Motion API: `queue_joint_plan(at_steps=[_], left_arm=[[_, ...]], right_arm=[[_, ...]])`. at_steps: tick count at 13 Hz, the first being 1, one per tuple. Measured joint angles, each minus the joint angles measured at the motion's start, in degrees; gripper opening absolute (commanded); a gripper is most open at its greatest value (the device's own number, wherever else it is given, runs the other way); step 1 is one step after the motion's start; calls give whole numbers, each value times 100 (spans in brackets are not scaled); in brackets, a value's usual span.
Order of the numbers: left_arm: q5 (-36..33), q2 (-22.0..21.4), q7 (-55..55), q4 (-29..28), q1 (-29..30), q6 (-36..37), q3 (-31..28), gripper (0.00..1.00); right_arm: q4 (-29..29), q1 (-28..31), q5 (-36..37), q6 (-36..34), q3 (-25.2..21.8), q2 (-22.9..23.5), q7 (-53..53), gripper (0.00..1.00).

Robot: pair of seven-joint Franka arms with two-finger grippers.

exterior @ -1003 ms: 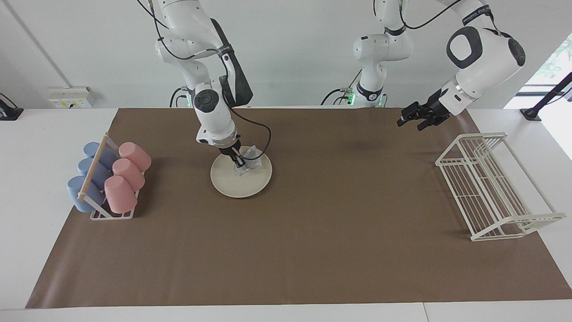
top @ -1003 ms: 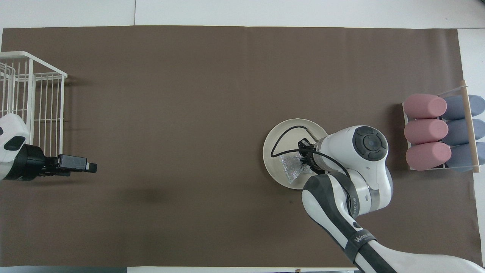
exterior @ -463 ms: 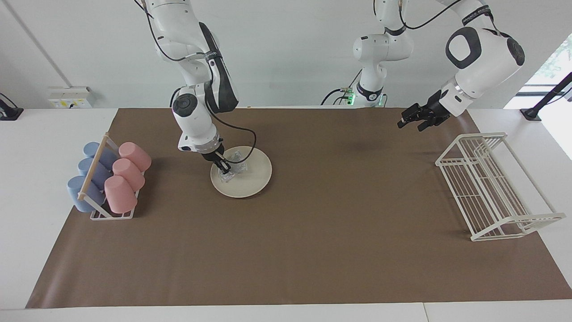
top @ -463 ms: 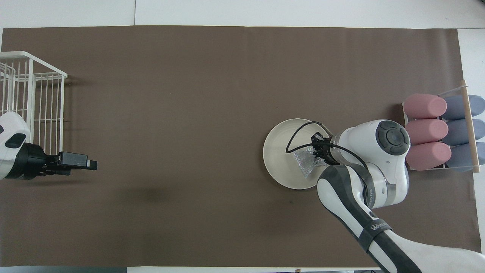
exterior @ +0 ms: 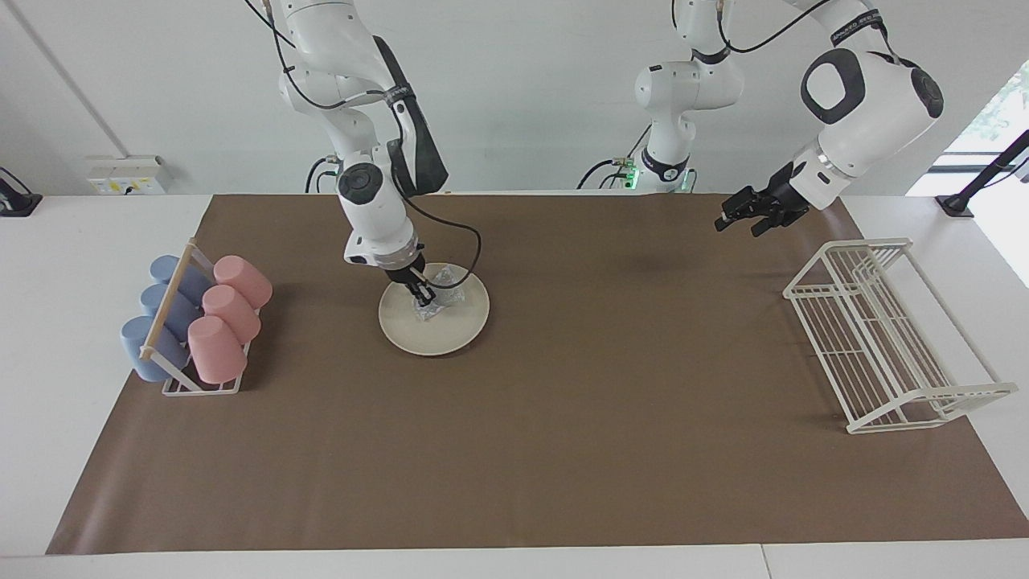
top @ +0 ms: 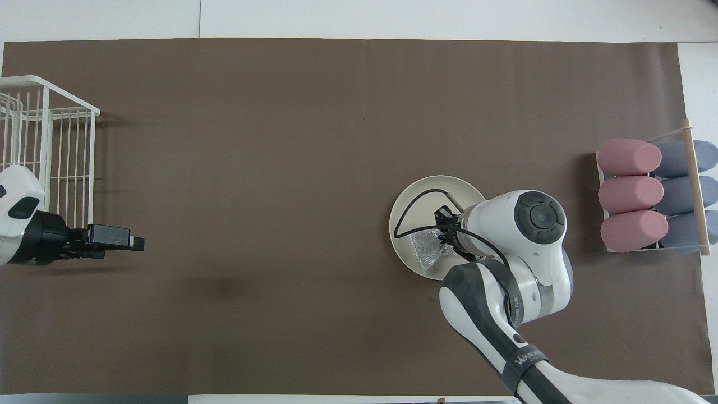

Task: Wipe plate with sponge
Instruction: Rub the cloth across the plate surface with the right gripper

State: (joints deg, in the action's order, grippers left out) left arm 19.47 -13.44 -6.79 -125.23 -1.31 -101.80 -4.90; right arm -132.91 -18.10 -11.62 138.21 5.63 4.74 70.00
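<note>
The cream-white plate (exterior: pixel 440 334) lies on the brown mat, beside the cup rack; it also shows in the overhead view (top: pixel 411 212). My right gripper (exterior: pixel 422 300) is shut on the silvery wrinkly sponge (exterior: pixel 444 288) and holds it down on the plate's surface, on the part nearer to the robots. In the overhead view the right gripper (top: pixel 444 239) and sponge (top: pixel 424 254) sit partly under the arm's wrist. My left gripper (exterior: pixel 730 219) waits in the air over the mat near the wire rack; it also shows in the overhead view (top: pixel 134 243).
A rack of pink and blue cups (exterior: pixel 194 320) stands at the right arm's end of the table, also seen from overhead (top: pixel 650 196). A white wire rack (exterior: pixel 884 338) stands at the left arm's end, also seen from overhead (top: pixel 47 146).
My right gripper swept the sponge across the plate toward the cup rack, then back toward the plate's middle. The left arm has barely moved.
</note>
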Motion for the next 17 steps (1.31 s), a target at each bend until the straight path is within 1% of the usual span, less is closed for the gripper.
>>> queue_joint_plan(at_steps=[2,5,7,10,12,15,17], left_arm=[[0,1,0,0,-1,-5,2,100],[0,1,0,0,-1,-11,8,100],[0,1,0,0,-1,-14,10,100],[0,2,0,0,-13,-15,13,100],[0,2,3,0,-50,-18,13,100],[0,2,5,0,-64,-19,14,100],[0,2,5,0,-69,-19,14,100]], right_arm=[[-3,-205,0,13,13,0,246,0],[-4,-105,-1,13,-3,0,146,0],[-4,46,-2,13,-9,0,-122,0],[-5,492,-5,13,-20,1,-831,0],[-5,696,-6,13,-29,8,-1113,0],[-5,642,-6,13,-16,10,-1093,0],[-5,488,-7,13,-10,9,-877,0]])
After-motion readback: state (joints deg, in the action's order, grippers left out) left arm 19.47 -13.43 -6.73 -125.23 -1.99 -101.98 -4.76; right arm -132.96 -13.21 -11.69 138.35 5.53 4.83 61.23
